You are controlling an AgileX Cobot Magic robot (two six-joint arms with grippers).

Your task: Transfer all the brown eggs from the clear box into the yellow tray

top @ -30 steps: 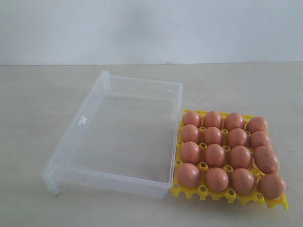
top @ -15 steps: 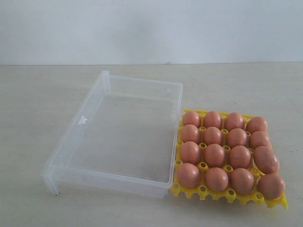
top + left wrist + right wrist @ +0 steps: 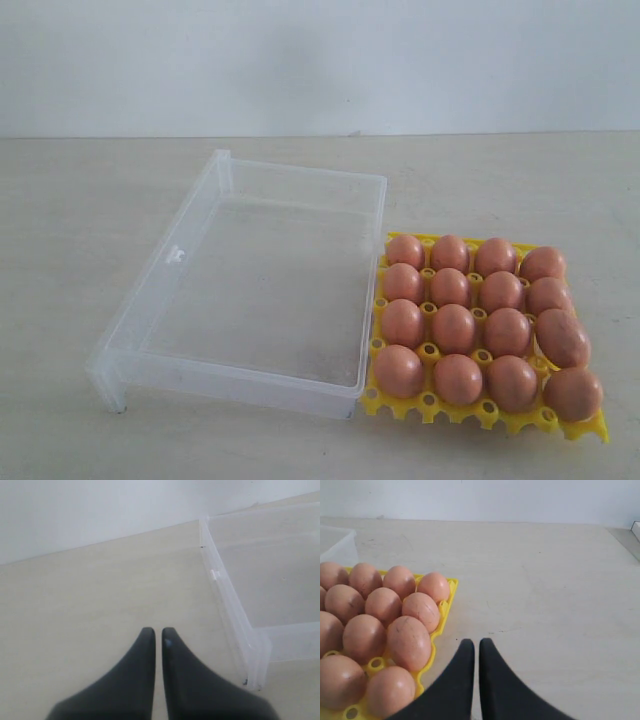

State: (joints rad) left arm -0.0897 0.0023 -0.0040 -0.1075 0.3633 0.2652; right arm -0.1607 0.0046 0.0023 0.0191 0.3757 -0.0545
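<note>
The left gripper (image 3: 158, 632) has its two dark fingers drawn together, only a hairline slit between them, with nothing held; it hangs over the bare table (image 3: 70, 220), off the outer long wall of the clear box (image 3: 150, 300), near one of its corners. The right gripper (image 3: 476, 645) is likewise closed on nothing, over bare table on the side of the yellow tray (image 3: 480, 412) that faces away from the box. The tray lies tight against the box's right-hand wall, and all sixteen brown eggs (image 3: 455, 325) sit in it in four rows of four. Only the wrist views show the grippers. Only the exterior view takes in box and tray whole. The left wrist view sees the box but not the tray, and the right wrist view sees the eggs close up with just a corner of the box.
</note>
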